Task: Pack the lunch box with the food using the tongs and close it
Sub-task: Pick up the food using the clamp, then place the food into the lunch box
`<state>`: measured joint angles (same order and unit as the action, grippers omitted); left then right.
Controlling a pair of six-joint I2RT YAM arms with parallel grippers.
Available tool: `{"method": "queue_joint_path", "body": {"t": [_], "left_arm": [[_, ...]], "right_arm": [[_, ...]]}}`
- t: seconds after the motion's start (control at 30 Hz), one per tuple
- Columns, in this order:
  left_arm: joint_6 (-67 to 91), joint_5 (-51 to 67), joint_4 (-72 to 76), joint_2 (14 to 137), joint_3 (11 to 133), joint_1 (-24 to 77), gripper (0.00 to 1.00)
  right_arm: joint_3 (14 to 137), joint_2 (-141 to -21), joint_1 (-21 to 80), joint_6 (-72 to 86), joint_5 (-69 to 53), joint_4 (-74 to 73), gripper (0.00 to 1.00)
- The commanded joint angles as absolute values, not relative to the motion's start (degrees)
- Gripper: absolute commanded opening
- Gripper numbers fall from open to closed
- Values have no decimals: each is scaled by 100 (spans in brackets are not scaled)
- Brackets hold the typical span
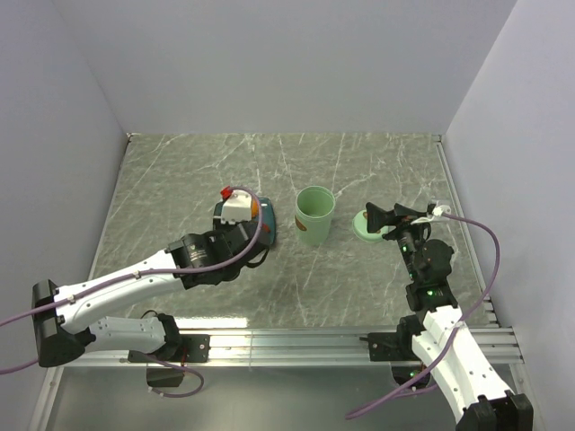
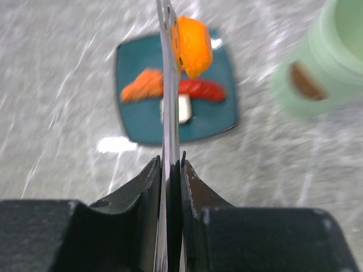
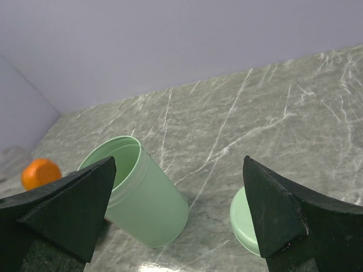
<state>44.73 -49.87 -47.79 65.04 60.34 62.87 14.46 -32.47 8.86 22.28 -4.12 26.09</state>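
Left wrist: we clench left fingers (image 2: 148,190) on the tongs (image 2: 168,113), orange food piece (image 2: 194,45) pinched at their tip; right fingers (image 3: 278,209) spread wide

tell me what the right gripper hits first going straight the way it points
Probably the wall beyond the lunch box and its lid; neither sits squarely in line, though depth is unclear.

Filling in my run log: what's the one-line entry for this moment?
left fingers: shut on tongs | tongs: gripping orange piece above plate | lunch box: upright, lid off | right fingers: open, by lid
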Motion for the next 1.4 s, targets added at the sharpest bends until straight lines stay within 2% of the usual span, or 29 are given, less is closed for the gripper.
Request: {"method": "queue_joint_path", "body": {"t": [0.0, 0.1, 0.47, 0.77, 0.87, 0.97, 1.07, 1.37], "left_arm": [[3194, -4870, -3283, 6460, 6407, 6311, 10], [2604, -4501, -2596, 6425, 6486, 6311, 10], [1758, -3789, -1706, 6793, 6890, 6416, 10], [1775, -3463, -1819, 7013, 6917, 6442, 12], [1793, -3419, -1863, 7075, 6908, 6451, 18], [1802, -3480, -1854, 7119, 6899, 6442, 37], [1810, -3524, -1837, 7119, 6891, 6442, 47], [2335, -4165, -2230, 6979, 6768, 6442, 47]], "right_arm": [[1459, -3296, 923, 2233, -378, 2812, 100], [1485, -3340, 923, 2232, -343, 2804, 100], [1494, -3357, 923, 2206, -255, 2786, 100], [1503, -3428, 914, 2206, -264, 2812, 100], [1494, -3445, 914, 2206, -264, 2821, 100], [1503, -3445, 923, 2215, -264, 2813, 100], [1494, -3437, 923, 2206, -264, 2821, 100], [1485, -3428, 914, 2206, -264, 2830, 100]]}}
